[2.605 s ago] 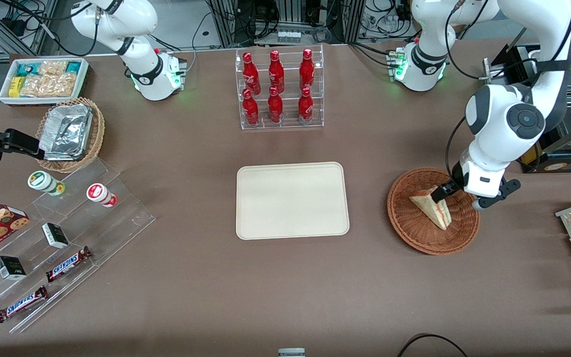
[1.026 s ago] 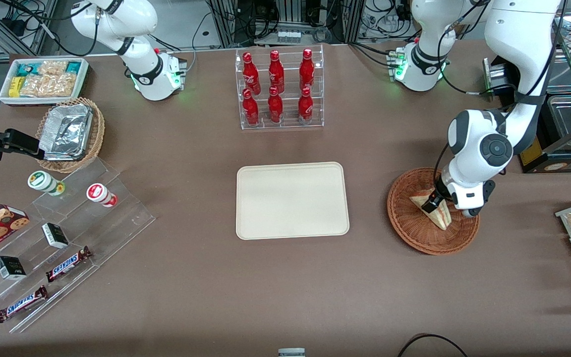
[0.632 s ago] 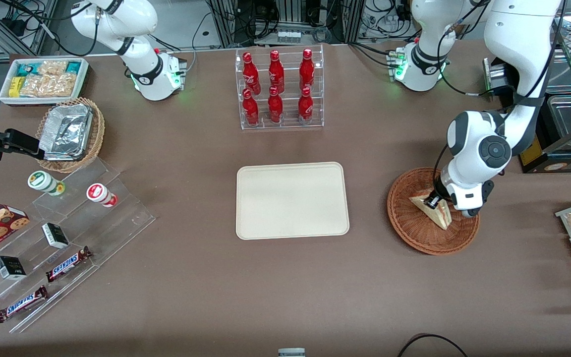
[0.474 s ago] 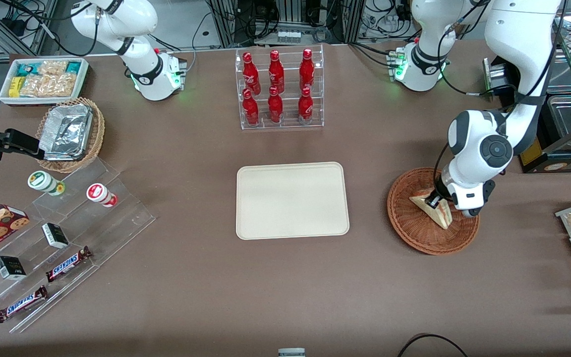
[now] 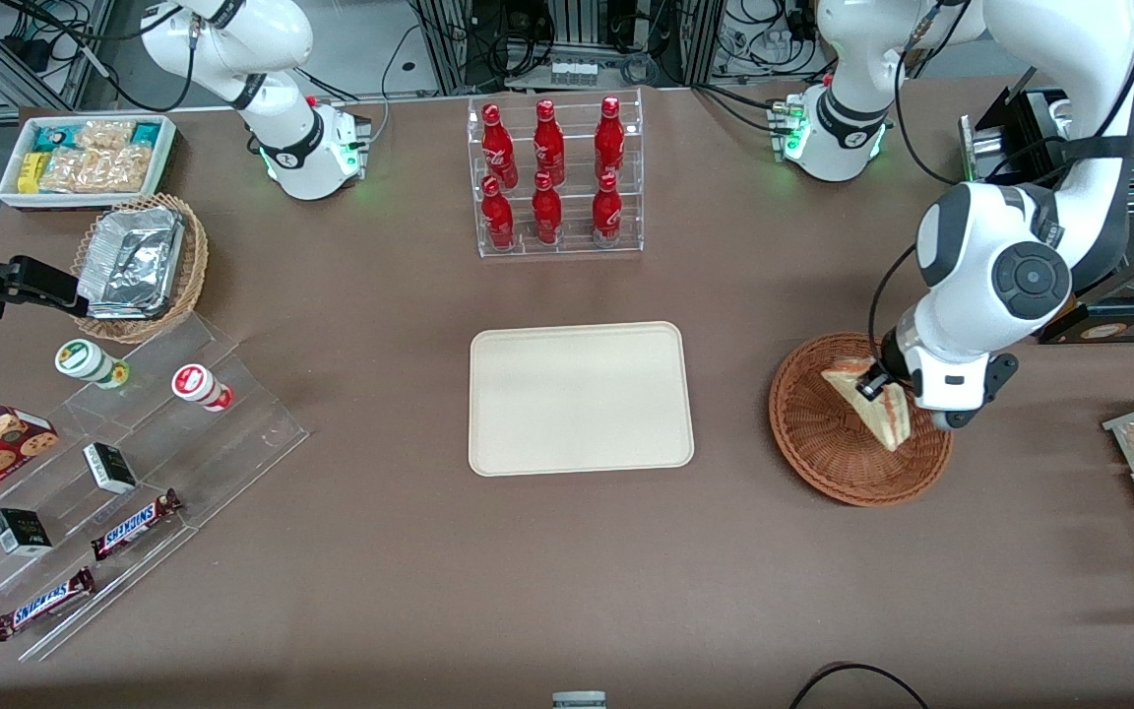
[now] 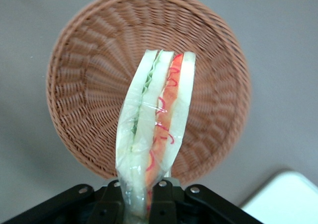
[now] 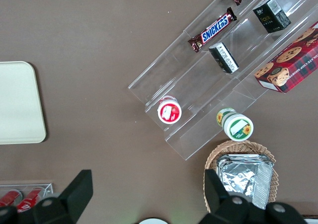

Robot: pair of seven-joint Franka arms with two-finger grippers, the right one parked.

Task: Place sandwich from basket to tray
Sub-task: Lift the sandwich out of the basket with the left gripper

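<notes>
The gripper (image 5: 872, 384) is positioned above the basket (image 5: 818, 448) and is closed on the sandwich (image 5: 884, 412). In the left wrist view, the sandwich (image 6: 155, 129) is clamped at one end between the two black fingers (image 6: 112, 206), with its layered cut face turned toward the camera: white bread, a green layer and a red-orange layer under clear wrap. The sandwich is shown against the woven floor of the basket (image 6: 84, 85); whether its free end is touching the weave cannot be told. The basket is located on the brown table (image 5: 567, 571) toward the working arm's end. The tray (image 5: 579, 399) is located at the middle of the table, beside the basket and apart from it, with bare table between the two. One corner of the tray (image 6: 288, 199) is visible in the left wrist view, just beside the basket rim. A clear rack of red bottles (image 5: 555, 177) is set farther from the front camera than the tray.
</notes>
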